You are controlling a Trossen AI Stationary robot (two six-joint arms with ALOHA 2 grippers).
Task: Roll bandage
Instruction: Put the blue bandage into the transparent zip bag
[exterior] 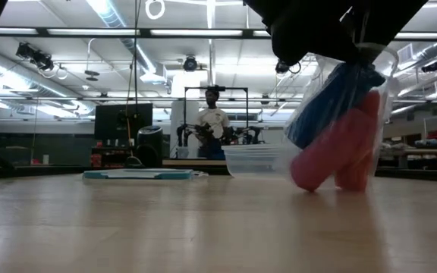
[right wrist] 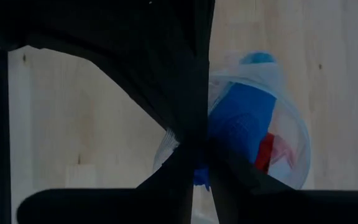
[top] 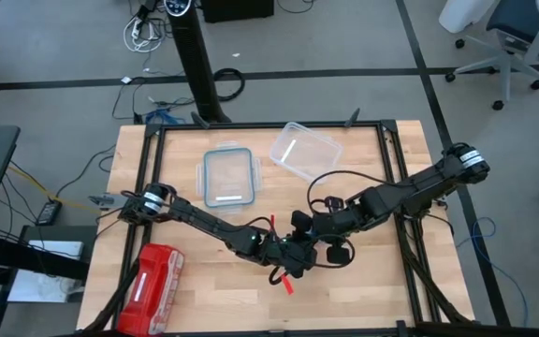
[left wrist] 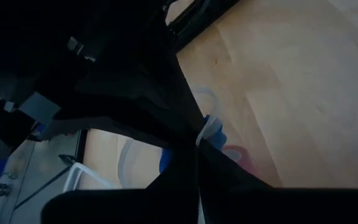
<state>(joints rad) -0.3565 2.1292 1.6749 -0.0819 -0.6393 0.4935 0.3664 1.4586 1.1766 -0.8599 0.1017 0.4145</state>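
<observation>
Keeping both end effectors close is what this step asks of you, since the bandage (right wrist: pixel 244 115) sits bundled with a red-pink roll (exterior: pixel 340 148) inside a clear wrapper (right wrist: pixel 291 134), held just above the desk (top: pixel 372 290) where the two arms meet; your left end effector (top: pixel 284 255) is fully closed, though on what I cannot tell, as its own wrist view is mostly dark arm and bare wood with only a little of the wrapper, blue and pink; your right end effector (right wrist: pixel 202 155) has its fingers narrowed against the edge of the blue fabric and wrapper, yet a firm pinch cannot be confirmed; I judge you should secure one grip before pulling with the other, and draw the blue band free slowly so the film does not drag the red-pink roll along. Up close, the right wrist view gives you the wrapper's contents; the low view shows the bundle hanging clear of the wood, which the overhead hides under the arms; the overhead alone shows the red pouch (top: pixel 150 288), and both it and the low view show the lidded container (top: pixel 228 177) and open tub (top: pixel 304 150) farther back.
</observation>
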